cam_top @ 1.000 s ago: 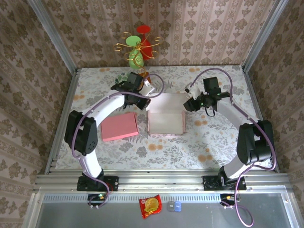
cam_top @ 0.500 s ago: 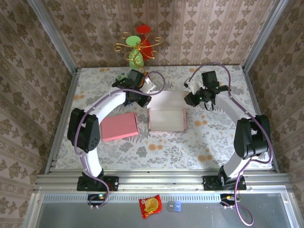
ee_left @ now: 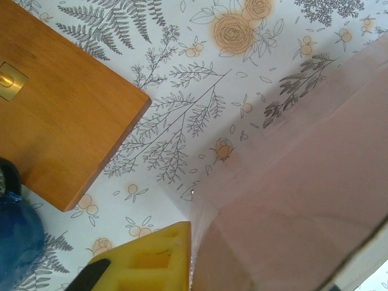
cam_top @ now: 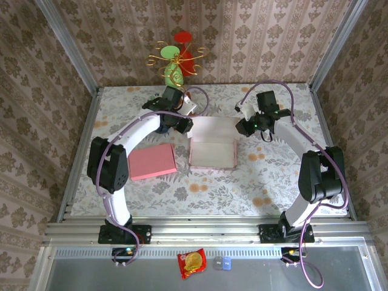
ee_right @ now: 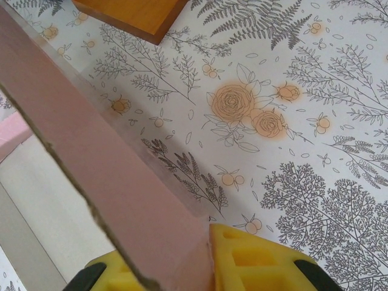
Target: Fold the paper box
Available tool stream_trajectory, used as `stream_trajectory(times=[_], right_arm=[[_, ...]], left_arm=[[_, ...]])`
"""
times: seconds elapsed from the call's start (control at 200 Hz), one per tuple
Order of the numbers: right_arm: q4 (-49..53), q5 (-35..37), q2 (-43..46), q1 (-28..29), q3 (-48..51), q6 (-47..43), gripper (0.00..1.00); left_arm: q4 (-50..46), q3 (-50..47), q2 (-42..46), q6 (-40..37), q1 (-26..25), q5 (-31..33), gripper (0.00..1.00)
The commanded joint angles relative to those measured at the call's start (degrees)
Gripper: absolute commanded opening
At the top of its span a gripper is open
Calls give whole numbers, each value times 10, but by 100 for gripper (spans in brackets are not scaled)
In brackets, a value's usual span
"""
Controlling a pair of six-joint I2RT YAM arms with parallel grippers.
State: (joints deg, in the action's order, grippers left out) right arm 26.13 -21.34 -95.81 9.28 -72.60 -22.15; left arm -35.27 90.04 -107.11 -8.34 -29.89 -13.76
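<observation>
Damask wallpaper (cam_top: 109,36) lines three sides of a table (cam_top: 273,182) covered in a cloth printed with ferns and orange roses. Two white robot arms reach from the near edge towards the far half. The paper box (cam_top: 212,153), pale pink, sits open at the middle of the table, and its far flap (cam_top: 215,126) stands up between the two arms.

The left gripper (cam_top: 182,123) is at the flap's left end. In the left wrist view one yellow pad (ee_left: 151,260) lies against the flap's edge, but whether the fingers are clenched on it cannot be told. The right gripper (cam_top: 242,127) is at the flap's right end. In the right wrist view the pink card runs between its yellow pads (ee_right: 254,260), which are not yet clamped on it.

A second pink box (cam_top: 153,161), closed flat, lies just left of the open one and does not touch it. A wooden board (ee_left: 60,109) with a small brass fitting lies on the cloth just beyond the flap's left end. Against the far wall stands a green and red ornament (cam_top: 176,60) wrapped in gold wire.

On the grey shelf (cam_top: 91,267) nearest the camera, in front of the arm bases, lies a red snack packet (cam_top: 191,263). Its printing is too small to read.
</observation>
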Motion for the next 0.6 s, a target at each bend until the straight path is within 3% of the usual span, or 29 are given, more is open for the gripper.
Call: stream_trajectory(times=[0.0, 0.26, 0.595], right_arm=[[25, 13, 6, 5, 1, 14, 18], [30, 21, 12, 13, 10, 29, 17], [28, 25, 9, 27, 6, 40, 5]], left_arm=[[-22, 18, -9, 14, 5, -15, 14], [-19, 8, -7, 19, 4, -30, 12], [-23, 2, -7, 31, 2, -29, 9]])
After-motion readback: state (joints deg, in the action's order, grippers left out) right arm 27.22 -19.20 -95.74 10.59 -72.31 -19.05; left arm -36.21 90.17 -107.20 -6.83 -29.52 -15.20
